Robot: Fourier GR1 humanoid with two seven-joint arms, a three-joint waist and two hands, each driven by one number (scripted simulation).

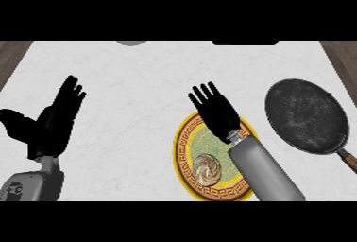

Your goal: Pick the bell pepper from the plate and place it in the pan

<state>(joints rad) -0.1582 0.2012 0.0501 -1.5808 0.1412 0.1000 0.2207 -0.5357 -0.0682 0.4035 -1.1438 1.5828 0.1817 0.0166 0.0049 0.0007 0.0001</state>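
Head view: robot hand above plate.

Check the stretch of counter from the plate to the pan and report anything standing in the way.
Nothing visible stands on the bare counter between the plate and the pan. The right hand and its forearm lie over the plate's right side. The only item showing on the plate is a round tan swirled object.

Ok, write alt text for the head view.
The robot's right hand, fingers straight, hovers over a gold-rimmed plate holding a round tan object. A dark pan sits to the right; the left hand rests open at left.
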